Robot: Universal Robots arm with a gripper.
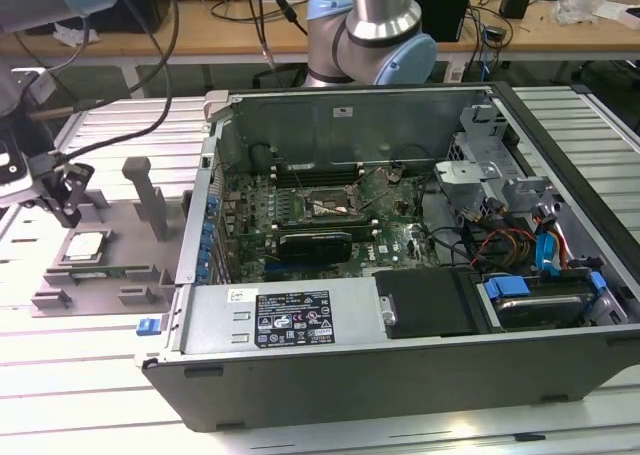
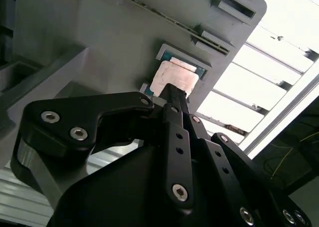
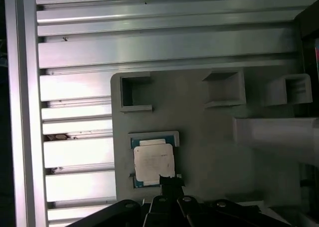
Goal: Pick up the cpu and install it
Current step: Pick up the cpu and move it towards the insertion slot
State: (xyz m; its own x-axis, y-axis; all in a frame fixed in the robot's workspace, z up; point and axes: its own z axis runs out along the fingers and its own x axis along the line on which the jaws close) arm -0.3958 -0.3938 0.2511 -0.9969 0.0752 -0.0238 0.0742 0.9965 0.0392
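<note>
- One cpu [image 1: 85, 245] lies flat in a grey tray [image 1: 125, 237] on the slatted bench [image 1: 70, 375], at the exterior view's left of the open computer case [image 1: 420, 370]; the gripper [image 1: 68, 213] hangs just above it, clenched and empty
- Second wrist view: gripper [image 2: 172, 91] tip beside the cpu [image 2: 175, 76] edge
- First wrist view: cpu [image 3: 153, 159] in its tray [image 3: 209, 152] recess, gripper [image 3: 169, 179] at its rim

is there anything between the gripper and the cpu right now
Nothing. In the exterior view the gripper hangs close above the cpu, which lies on the grey tray, with only bare space between them.
</note>
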